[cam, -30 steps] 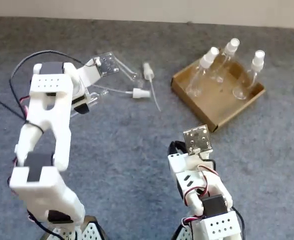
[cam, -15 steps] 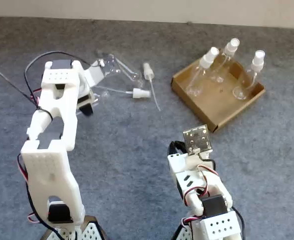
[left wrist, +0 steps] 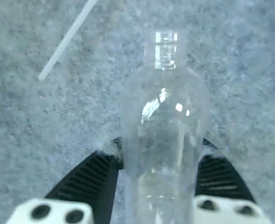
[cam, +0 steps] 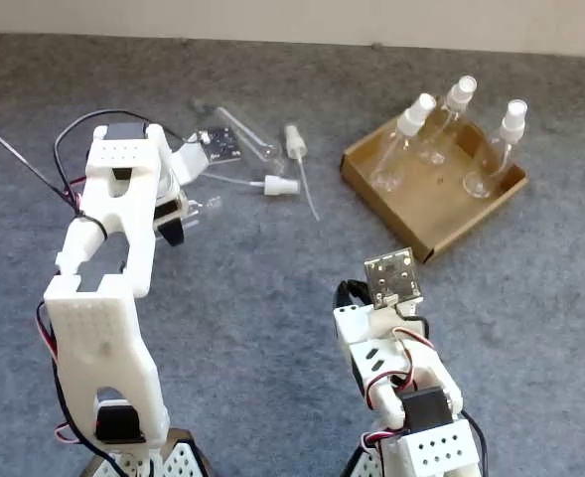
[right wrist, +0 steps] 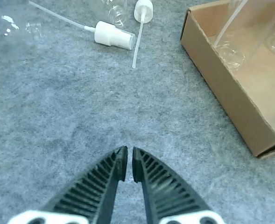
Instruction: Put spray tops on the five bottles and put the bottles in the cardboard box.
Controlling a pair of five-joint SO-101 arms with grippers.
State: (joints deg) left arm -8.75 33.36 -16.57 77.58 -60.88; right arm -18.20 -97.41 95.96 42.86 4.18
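Left gripper (left wrist: 160,150) tight on bottle (left wrist: 163,107), right gripper (right wrist: 129,161) closed; three boxed (cam: 396,149), perhaps one loose (cam: 257,142); two tops (cam: 280,185).

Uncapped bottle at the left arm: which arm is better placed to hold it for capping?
Left. The left gripper has the uncapped bottle between its fingers, against both sides. The right gripper is shut and empty over bare carpet near the cardboard box, so it probably suits fetching a spray top.
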